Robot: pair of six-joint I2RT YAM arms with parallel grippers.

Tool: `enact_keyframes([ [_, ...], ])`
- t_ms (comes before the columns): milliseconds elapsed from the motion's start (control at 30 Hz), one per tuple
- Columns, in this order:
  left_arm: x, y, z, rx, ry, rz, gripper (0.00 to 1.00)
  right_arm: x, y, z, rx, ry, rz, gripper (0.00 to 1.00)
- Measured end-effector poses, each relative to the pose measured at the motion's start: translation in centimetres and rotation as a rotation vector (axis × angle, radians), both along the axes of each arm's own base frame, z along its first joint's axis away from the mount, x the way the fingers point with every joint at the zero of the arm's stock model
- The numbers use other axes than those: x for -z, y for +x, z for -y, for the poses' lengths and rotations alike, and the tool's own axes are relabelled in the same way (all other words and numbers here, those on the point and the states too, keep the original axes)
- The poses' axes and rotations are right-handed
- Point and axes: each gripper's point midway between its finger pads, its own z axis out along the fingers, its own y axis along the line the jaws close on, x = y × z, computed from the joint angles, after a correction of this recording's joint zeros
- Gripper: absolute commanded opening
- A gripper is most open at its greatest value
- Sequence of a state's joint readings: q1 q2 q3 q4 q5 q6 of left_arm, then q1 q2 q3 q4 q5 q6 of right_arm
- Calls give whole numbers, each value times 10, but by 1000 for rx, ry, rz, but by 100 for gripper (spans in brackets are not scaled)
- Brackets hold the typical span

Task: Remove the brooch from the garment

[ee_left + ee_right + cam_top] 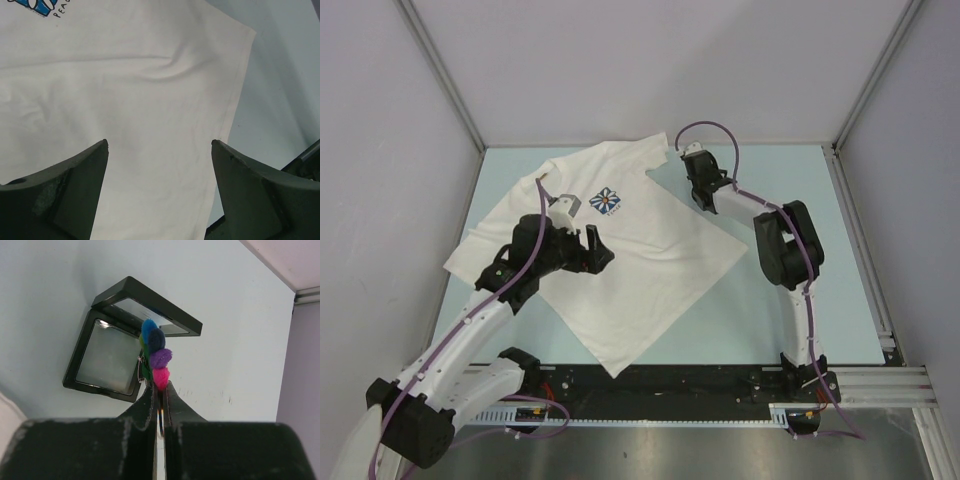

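While the left gripper [597, 248] hangs open over the garment [650, 265], the right gripper [160, 390] pinches the brooch [156, 354] beyond its far edge, pointing at a slant toward the open box [105, 357].

Partial letters "PEAC" on white T-shirt [125, 100], beside blue emblem [36, 6]
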State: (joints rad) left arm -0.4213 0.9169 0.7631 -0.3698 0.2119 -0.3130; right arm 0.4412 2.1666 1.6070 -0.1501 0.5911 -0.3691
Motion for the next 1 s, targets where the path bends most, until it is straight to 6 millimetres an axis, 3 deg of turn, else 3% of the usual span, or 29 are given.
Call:
enact_keyframes([
  [433, 3, 0, 1, 6, -1, -13, 87, 12, 3, -6, -12, -45, -22, 4],
  [533, 3, 0, 2, 12, -5, -15, 87, 12, 3, -9, -19, -47, -21, 10],
  [733, 2, -1, 3, 22, -12, -18, 87, 14, 7, -20, -32, -47, -26, 32],
  [900, 2, -2, 3, 26, -17, -20, 87, 22, 4, -28, -50, -63, -48, 33],
  [1000, 2, -2, 3, 29, -19, -21, 86, 23, 1, -30, -55, -67, -56, 49],
])
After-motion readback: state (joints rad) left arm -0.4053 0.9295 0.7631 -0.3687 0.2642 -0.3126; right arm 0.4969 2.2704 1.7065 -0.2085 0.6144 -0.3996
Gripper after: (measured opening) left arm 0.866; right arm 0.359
